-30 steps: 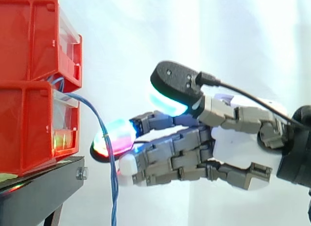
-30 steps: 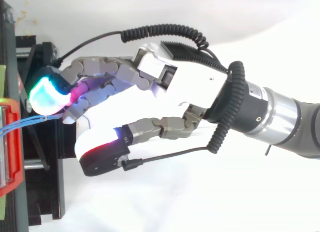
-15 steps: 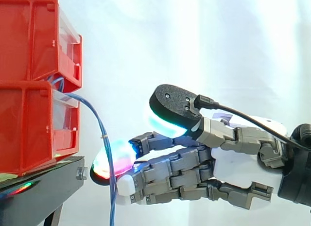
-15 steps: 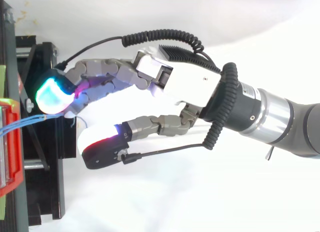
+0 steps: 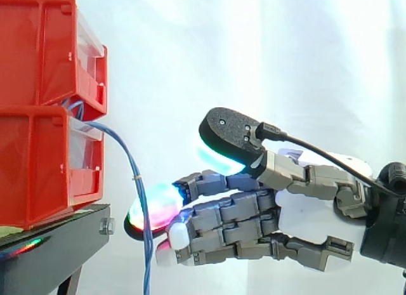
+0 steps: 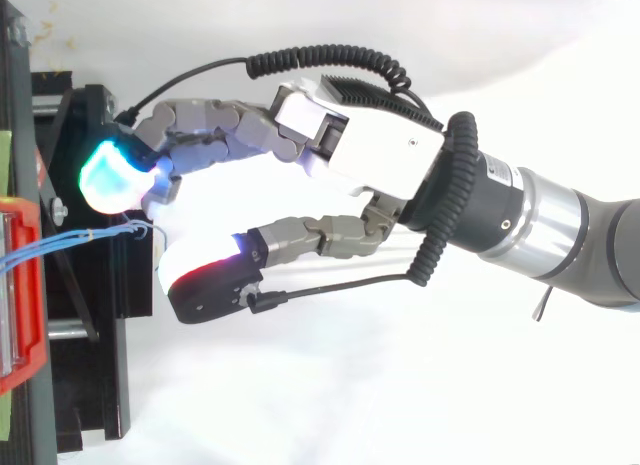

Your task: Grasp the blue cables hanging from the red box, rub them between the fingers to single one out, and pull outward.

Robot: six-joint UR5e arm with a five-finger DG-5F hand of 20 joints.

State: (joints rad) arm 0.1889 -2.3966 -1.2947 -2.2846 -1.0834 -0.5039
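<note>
**Cables at the fingertips, nothing clamped yet**

The hand (image 5: 298, 209) is held apart, with the thumb (image 5: 229, 133) raised well clear of the glowing fingertips (image 5: 155, 205). The blue cables (image 5: 135, 177) are seen leaving the red box (image 5: 35, 162) at the left. They arch rightward, then hang with their long axis vertical, close against the fingertips. The thumb is best lowered squarely across the strands, lightly enough for them to be rolled apart.

2 red bins (image 5: 38, 54) stacked at the frame's left, on 1 black stand (image 5: 51, 250). 1 bundle of blue cables (image 5: 134, 178), strands too fine to count. 1 hand (image 5: 301, 206) at right.
</note>
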